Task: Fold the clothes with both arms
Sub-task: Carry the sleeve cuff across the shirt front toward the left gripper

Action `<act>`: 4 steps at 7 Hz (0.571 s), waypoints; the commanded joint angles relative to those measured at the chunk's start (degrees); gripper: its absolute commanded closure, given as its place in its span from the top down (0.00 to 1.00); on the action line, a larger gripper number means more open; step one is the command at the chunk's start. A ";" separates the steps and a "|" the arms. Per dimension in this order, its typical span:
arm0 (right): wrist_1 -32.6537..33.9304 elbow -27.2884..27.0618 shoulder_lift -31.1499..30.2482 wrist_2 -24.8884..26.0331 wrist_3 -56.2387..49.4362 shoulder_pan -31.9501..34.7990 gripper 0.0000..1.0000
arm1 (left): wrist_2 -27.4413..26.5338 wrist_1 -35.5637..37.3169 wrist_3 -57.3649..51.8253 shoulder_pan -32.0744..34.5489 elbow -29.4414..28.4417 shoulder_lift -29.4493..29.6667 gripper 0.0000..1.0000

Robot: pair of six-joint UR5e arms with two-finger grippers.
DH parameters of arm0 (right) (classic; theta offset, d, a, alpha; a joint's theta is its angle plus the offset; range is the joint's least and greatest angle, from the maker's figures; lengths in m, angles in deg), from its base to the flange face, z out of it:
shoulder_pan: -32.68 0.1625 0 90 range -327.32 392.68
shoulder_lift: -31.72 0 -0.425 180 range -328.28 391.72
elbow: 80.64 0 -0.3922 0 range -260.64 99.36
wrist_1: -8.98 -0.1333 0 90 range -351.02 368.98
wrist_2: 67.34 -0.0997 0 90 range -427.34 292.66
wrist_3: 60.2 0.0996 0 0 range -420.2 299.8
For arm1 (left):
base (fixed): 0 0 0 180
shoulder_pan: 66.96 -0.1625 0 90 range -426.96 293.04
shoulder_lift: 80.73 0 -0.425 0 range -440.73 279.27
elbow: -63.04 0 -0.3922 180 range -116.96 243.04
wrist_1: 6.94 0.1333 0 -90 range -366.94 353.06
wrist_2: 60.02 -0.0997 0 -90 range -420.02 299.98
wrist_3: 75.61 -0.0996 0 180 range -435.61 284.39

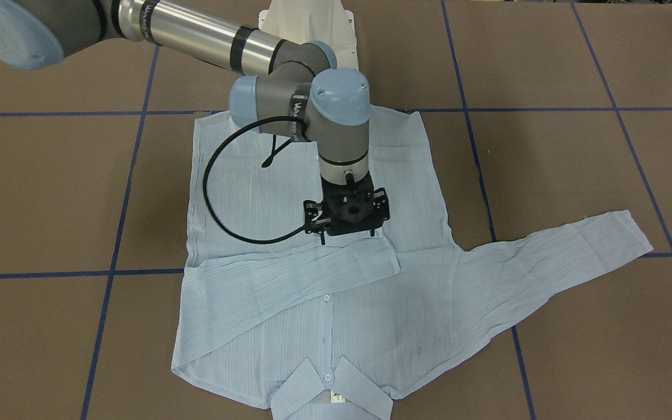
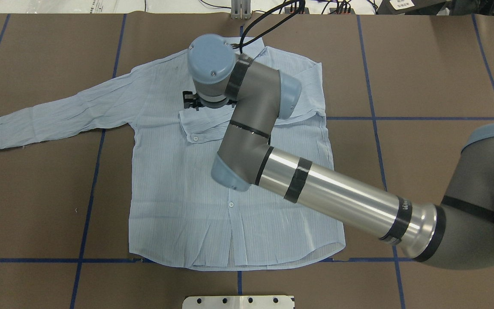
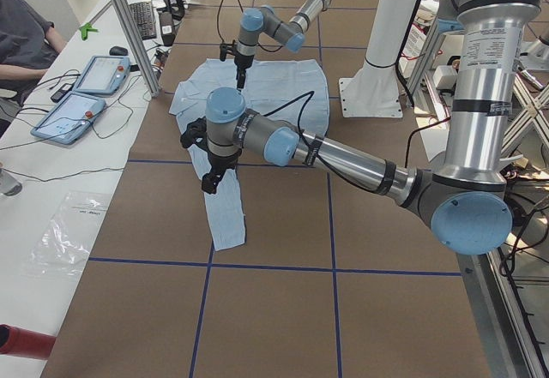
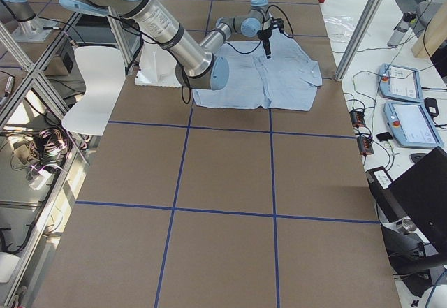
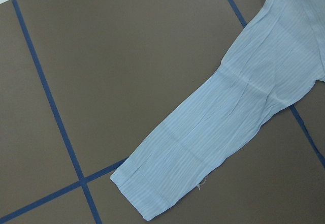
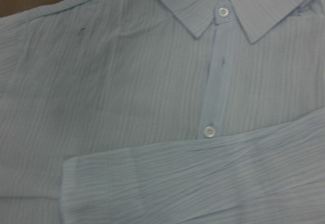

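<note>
Right claw (image 1: pixel 349 228) over shirt (image 1: pixel 254 192), jaw state unclear, sleeve (image 1: pixel 289 275) folded across chest.

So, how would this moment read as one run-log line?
shirt flat, front up | folded sleeve across chest, right gripper above its cuff | spread sleeve on table, left gripper raised near it

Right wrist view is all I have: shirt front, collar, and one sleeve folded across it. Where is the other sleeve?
Observer: The other sleeve lies stretched out flat on the table, unfolded, on the robot's left side.
Operator: And the left gripper?
Observer: The left gripper hangs above that sleeve's cuff end, off the cloth. I cannot tell whether it is open.
</note>
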 commanded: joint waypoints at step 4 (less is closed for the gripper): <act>6.42 -10.69 -19.79 -18.60 -27.18 22.18 1.00 | -1.68 -40.16 31.37 -6.07 -21.30 -3.38 0.98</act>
